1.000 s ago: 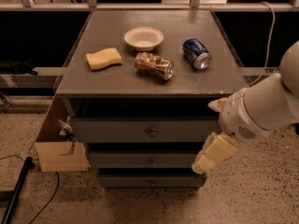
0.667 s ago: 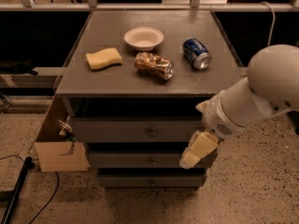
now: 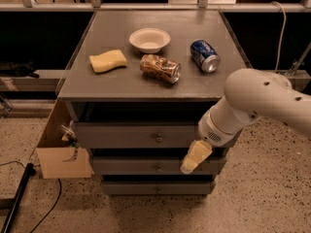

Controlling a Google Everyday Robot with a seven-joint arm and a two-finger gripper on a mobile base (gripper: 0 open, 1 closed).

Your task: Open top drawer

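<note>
While of unclear state, gripper (image 3: 194, 158) below-right of wide grey top drawer (image 3: 121, 136), brass knob (image 3: 159, 139) central.

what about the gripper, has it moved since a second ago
Yes. The gripper has shifted left: it was at the right edge of the drawer fronts and now hangs in front of them, lower right of the top drawer knob.

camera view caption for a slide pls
Gripper below and right of the knob on the shut top drawer; bowl, sponge, blue can on top.
</note>
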